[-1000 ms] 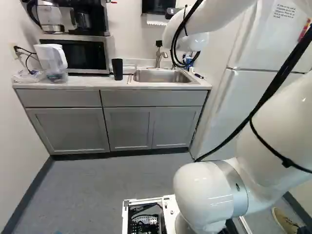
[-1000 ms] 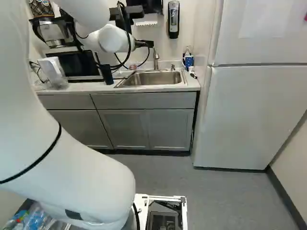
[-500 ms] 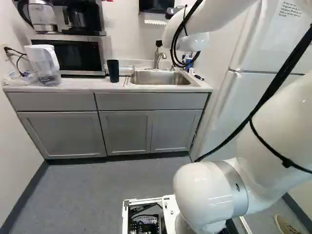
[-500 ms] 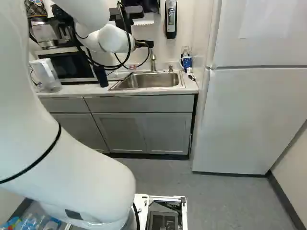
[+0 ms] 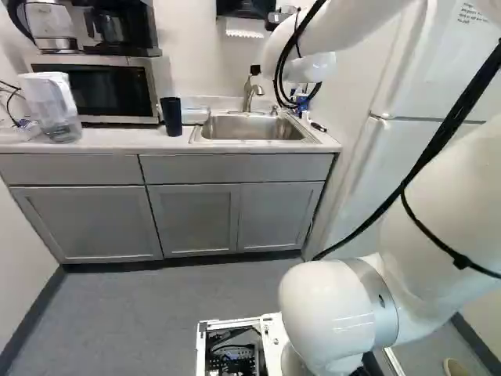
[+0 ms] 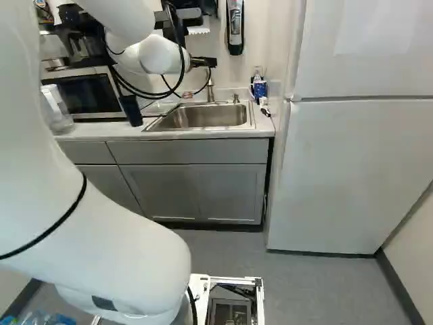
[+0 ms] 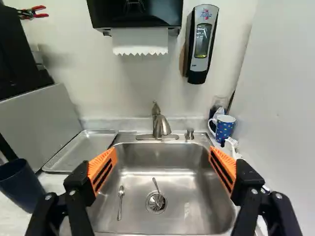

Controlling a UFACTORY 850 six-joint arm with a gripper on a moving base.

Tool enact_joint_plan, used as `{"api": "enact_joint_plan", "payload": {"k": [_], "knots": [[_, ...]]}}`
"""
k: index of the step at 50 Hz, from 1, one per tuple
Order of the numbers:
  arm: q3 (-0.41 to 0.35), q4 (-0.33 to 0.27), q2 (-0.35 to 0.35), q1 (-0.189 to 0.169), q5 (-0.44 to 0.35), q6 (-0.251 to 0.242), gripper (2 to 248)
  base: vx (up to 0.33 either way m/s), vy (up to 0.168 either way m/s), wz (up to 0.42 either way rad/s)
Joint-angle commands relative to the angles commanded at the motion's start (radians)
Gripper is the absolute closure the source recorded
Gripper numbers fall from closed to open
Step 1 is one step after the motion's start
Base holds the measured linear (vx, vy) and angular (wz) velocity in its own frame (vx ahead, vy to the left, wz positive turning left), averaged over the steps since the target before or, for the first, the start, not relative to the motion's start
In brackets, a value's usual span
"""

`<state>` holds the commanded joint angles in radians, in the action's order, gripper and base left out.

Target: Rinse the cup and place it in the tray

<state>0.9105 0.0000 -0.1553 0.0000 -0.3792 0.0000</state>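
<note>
Left base view: moved the base in toward the counter (image 5: 117,141) since both earlier frames, so sliding the whole scene left and down. Kept the arm (image 5: 337,313) in the same pose over its own joint. Can see the dark cup (image 5: 171,116) on the counter, between the microwave (image 5: 102,90) and the sink (image 5: 178,143). Same spot on the counter as earlier. Also got a clear pitcher (image 5: 56,106) with white handle before the microwave; can't tell its contents. At the foot, got a white-framed open box (image 5: 262,337) with dark electronics and wiring inside.

Right base view: shifted the same way by the base move, fridge (image 6: 338,176) included. Can see the gripper (image 6: 205,61) only in part, past the wrist, reaching toward the wall behind the sink. Find the cup left of the sink here too.

Wrist view: got the gripper wide open, with the sink basin seen between its orange pads (image 7: 102,169). Inside the basin, a spoon (image 7: 120,202) and another spoon-like utensil (image 7: 156,202) with its end in the drain. Beside the sink, a shallow metal tray (image 7: 81,147), near the cup and well apart from the blue mug (image 7: 225,127) at the opposite side. Can't tell what's in cup or mug.
</note>
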Motion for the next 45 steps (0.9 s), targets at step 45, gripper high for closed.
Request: {"api": "enact_joint_plan", "payload": {"k": [45], "knots": [[0.0,0.0,0.0,0.0,0.0,0.0,3,0.084,-0.035,0.09]]}}
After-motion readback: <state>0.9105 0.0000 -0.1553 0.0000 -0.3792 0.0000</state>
